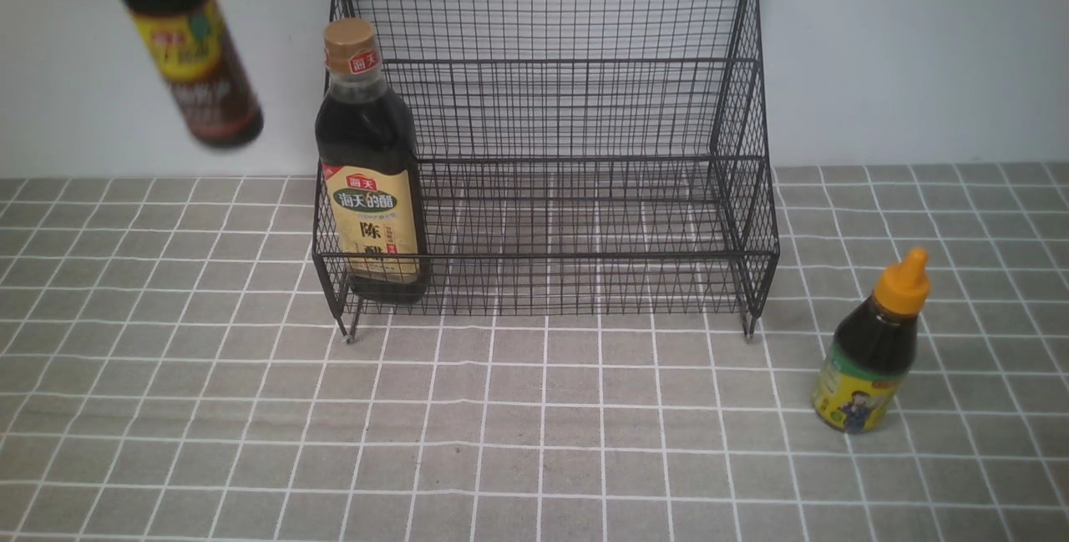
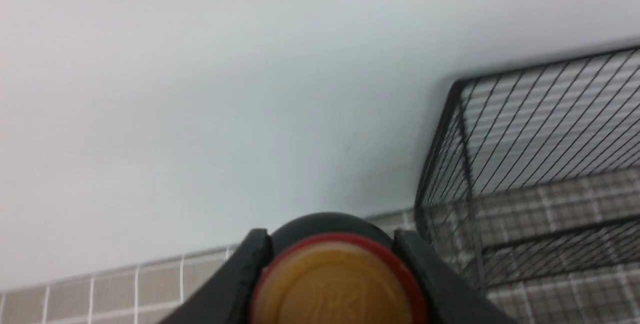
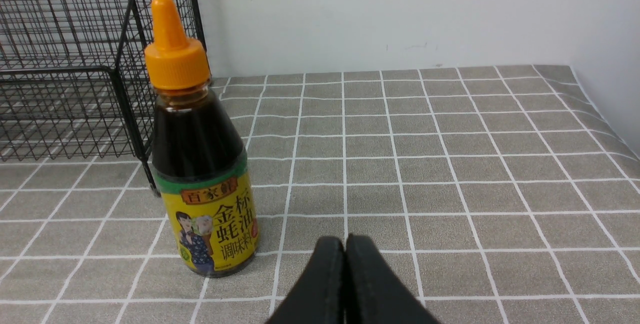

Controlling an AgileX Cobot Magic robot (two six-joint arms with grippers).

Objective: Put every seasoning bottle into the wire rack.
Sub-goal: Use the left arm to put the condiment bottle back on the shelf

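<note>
Left gripper [image 2: 330, 238]: jaws closed around the top of the slim bottle, with one dark finger pressed on each side of its cap (only the finger ends show in the left wrist view).
Slim bottle [image 1: 190, 53]: held between the left jaws by its cap, which is brownish-yellow with a red rim. The body hangs below the jaws, tilted and clear of the tablecloth, and is blurred in the front view. Dark liquid, yellow and red label.
Rack [image 1: 568, 16]: black wire mesh with two stepped tiers and a tall back against the wall. It stands to the robot's right of the left jaws, apart from the hanging bottle.
Wide bottle [image 1: 372, 183]: upright in the rack's lower tier, at the front corner nearest the left jaws (and well below them). Gold cap, beige label, dark liquid.
Right gripper [image 3: 345, 242]: jaws pressed together with nothing between them.
Small bottle [image 3: 200, 164]: upright on the tablecloth outside the rack, just ahead of the right jaws and off toward the rack side, not touching them. Orange nozzle, yellow label with a green band.
Tablecloth [image 1: 534, 425]: grey with white grid lines, lying beneath both pairs of jaws.
Wall [image 1: 902, 49]: plain and pale, behind the rack and beyond both pairs of jaws.
</note>
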